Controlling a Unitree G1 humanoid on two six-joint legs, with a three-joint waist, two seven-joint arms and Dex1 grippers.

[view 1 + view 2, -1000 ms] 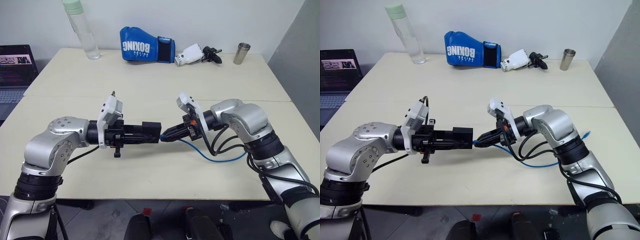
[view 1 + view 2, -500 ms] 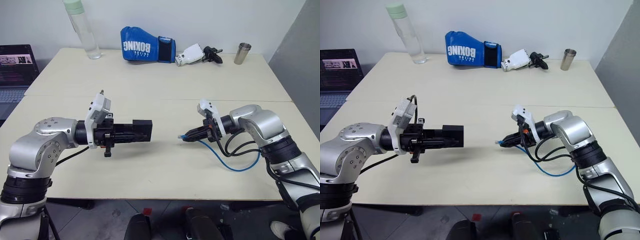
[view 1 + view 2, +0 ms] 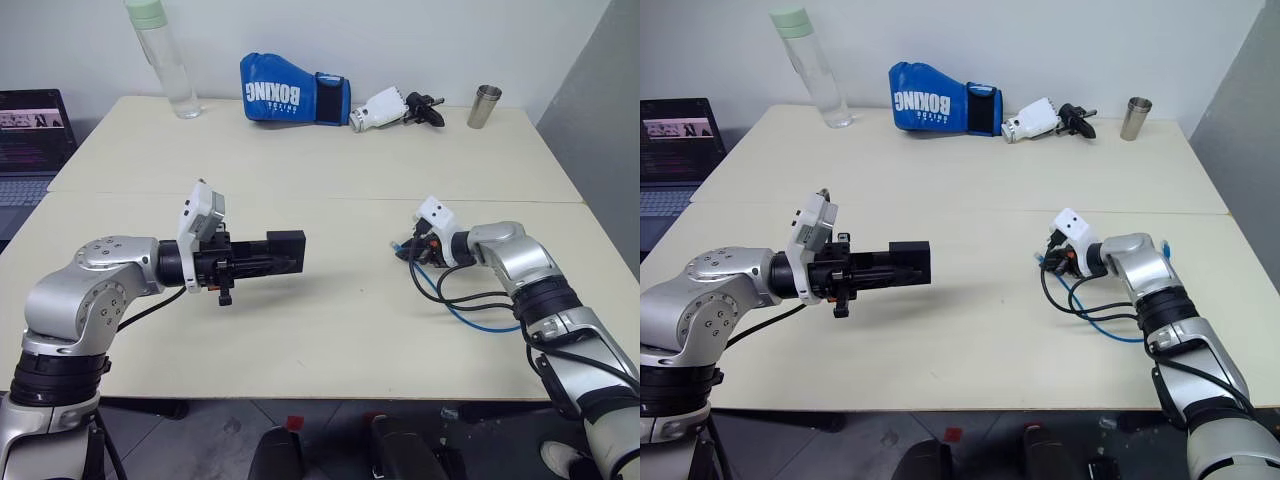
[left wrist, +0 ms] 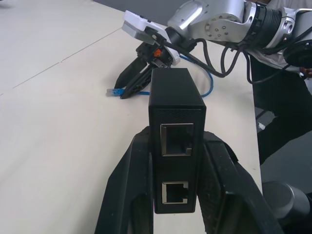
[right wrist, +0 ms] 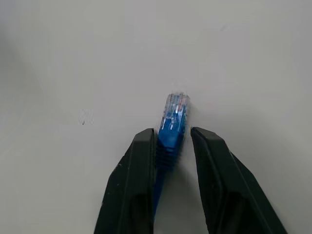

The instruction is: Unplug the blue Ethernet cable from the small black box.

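Black and blocky, the small black box (image 4: 175,141) sits pinched in the left claw (image 4: 176,195), held above the table (image 3: 330,320) with both ports empty and facing the wrist camera. Well apart on the right, the blue Ethernet cable (image 5: 171,127) lies unplugged, its clear-tipped plug between the fingers of the right claw (image 5: 174,139); a small gap shows on one side of the plug, so the fingers stand slightly parted. Its cord loops on the table beside that arm.
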